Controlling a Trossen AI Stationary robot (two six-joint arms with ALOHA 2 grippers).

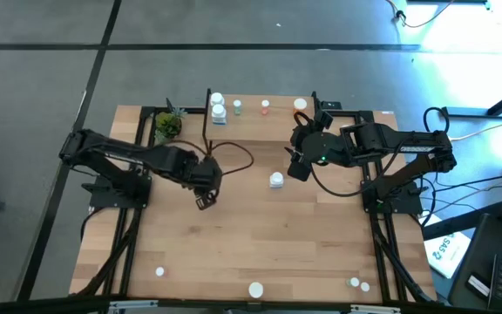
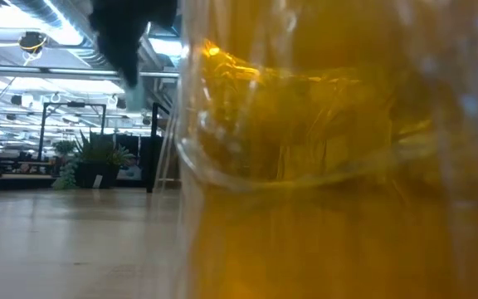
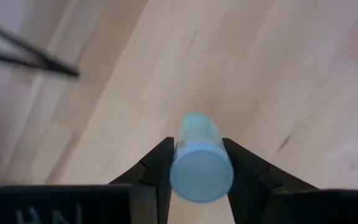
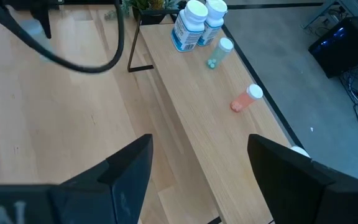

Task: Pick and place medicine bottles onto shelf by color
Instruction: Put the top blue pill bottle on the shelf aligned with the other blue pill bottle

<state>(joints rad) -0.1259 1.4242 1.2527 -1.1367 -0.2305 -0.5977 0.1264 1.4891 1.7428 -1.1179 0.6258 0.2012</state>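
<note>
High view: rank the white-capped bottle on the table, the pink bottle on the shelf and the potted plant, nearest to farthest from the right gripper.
From the right gripper:
1. White-capped bottle, on the table just beside it, toward the left arm.
2. Pink bottle, on the shelf at the far edge.
3. Potted plant, at the shelf's left end, across the table.

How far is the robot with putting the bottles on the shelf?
Partly done. On the shelf there are already two white bottles, a green bottle, a pink bottle and one more at its right end. The left gripper holds a pale bottle over the table. The right gripper is open over the table, just in front of the shelf. Left: a white bottle mid-table and several near the front edge.
</note>
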